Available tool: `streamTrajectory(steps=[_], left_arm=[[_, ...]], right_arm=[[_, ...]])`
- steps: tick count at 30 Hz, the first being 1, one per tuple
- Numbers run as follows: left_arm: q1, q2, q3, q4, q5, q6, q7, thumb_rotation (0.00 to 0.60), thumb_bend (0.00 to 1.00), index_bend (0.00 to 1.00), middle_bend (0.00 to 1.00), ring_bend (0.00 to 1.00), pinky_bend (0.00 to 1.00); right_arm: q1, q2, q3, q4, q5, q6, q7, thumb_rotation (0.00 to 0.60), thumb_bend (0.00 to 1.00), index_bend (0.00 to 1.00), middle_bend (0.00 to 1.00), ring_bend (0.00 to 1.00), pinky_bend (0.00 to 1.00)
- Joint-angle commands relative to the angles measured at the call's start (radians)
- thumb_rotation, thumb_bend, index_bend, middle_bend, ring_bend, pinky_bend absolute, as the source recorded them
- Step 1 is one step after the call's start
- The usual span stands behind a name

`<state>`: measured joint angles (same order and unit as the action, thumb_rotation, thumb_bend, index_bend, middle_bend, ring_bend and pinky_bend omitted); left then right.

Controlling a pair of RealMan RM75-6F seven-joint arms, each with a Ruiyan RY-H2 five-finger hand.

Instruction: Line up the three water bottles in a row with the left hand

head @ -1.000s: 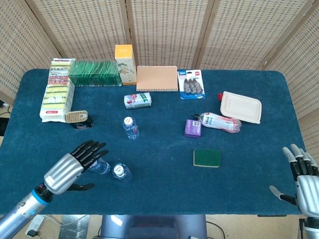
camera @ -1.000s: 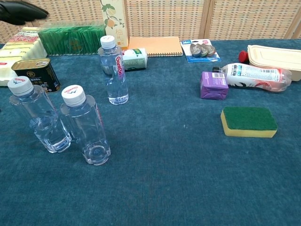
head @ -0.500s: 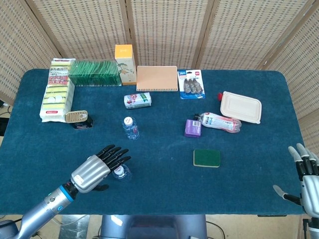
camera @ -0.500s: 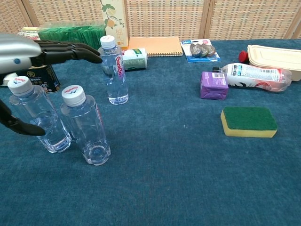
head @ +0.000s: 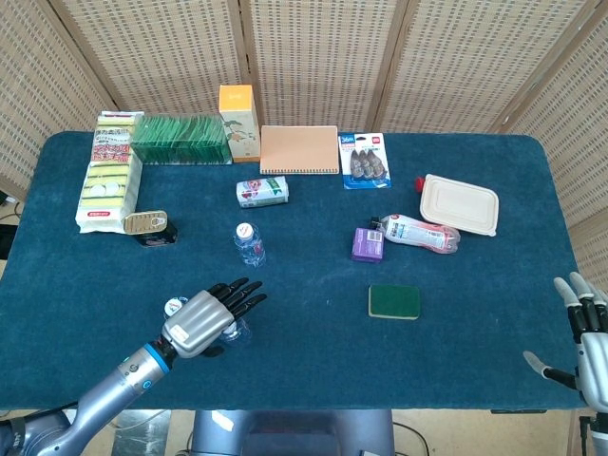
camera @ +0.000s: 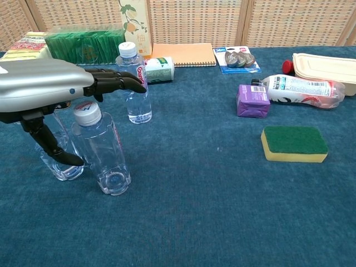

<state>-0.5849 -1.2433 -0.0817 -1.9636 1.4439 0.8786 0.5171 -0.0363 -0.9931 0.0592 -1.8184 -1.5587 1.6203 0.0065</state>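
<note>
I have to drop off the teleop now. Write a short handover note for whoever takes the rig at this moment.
Left hand: open, fingers stretched forward, hovering over the two near bottles, holding nothing.
Right hand: open, idle at the table's near right edge.
Water bottles: all upright. The near middle bottle and the near left bottle stand close together at the front left; the far bottle stands apart, further back beside the lying can.
Done: no bottle is in hand and no three-bottle row is formed.
Left: with the left hand, probably bring the far bottle into line with the near pair, or shift the pair.

Bare cloth (camera: pixel 211 183) right of the bottles (camera: pixel 103 147); sponge (camera: pixel 295 143) beyond.
</note>
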Motion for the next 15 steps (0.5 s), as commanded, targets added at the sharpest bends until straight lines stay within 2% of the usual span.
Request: streamTrajectory(steps=[1,3,9,12,15], left_arm=[[-0.012,-0.016,-0.001,0.004,-0.023,0.004,0.03,0.6,0.12,0.0,0.06,0.03,0.29],[-0.019,-0.024,0.001,0.006,-0.045,0.007,0.059,0.6,0.15,0.03,0.14,0.1,0.33],[-0.032,-0.049,0.004,0.004,-0.1,0.035,0.135,0.6,0.25,0.31,0.38,0.27,0.4],[-0.037,-0.056,0.009,-0.001,-0.12,0.048,0.161,0.6,0.28,0.34,0.47,0.34,0.44],[-0.041,-0.063,0.012,-0.004,-0.127,0.063,0.174,0.6,0.29,0.38,0.52,0.39,0.46]], right_arm=[[0.001,0.0,0.001,0.0,0.002,-0.002,0.001,0.6,0.0,0.03,0.0,0.0,0.02],[0.0,0.0,0.002,0.001,0.005,-0.001,0.001,0.6,0.0,0.03,0.0,0.0,0.02],[0.0,0.0,0.004,0.001,0.009,-0.002,0.004,0.6,0.0,0.03,0.0,0.0,0.02],[0.0,0.0,0.005,0.002,0.01,-0.001,0.003,0.6,0.0,0.03,0.0,0.0,0.02],[0.0,0.0,0.005,0.001,0.01,-0.002,0.003,0.6,0.0,0.03,0.0,0.0,0.02]])
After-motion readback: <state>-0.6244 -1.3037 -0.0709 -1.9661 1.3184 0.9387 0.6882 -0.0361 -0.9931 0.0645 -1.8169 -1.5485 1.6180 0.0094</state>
